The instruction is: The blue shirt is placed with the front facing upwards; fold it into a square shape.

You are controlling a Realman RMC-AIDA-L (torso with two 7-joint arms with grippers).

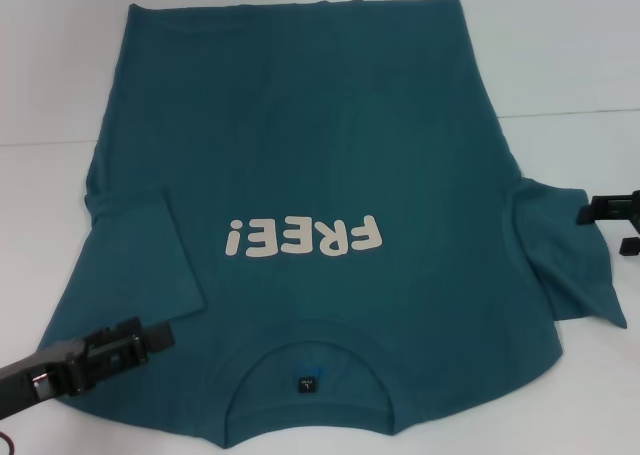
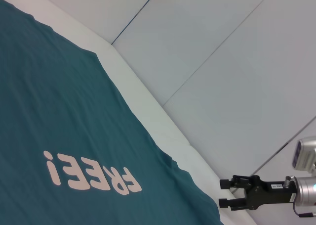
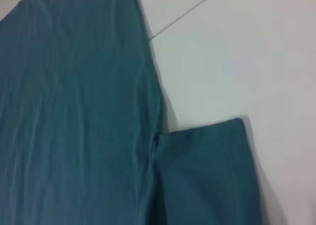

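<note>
Left sleeve folded in, right sleeve still out.

The blue shirt (image 1: 330,215) fills the frame's middle on the table (image 1: 570,55). The left gripper (image 1: 150,337) (fingers parted) sits lower left; the right gripper (image 1: 590,211), fingers parted and empty, could bunch the right-edge sleeve.

The blue shirt (image 1: 330,145) is soft matt cloth, smooth in weave but faintly creased along its body and sleeves, and its "FREE!" lettering (image 1: 303,237) looks like a flat, slightly rubbery cream print laid on the fabric. The table (image 1: 570,55) under it is a smooth, pale, matt surface with thin seam lines. Both the left gripper (image 1: 158,335) and the right gripper (image 1: 586,211) look like black matt plastic or coated metal.
</note>
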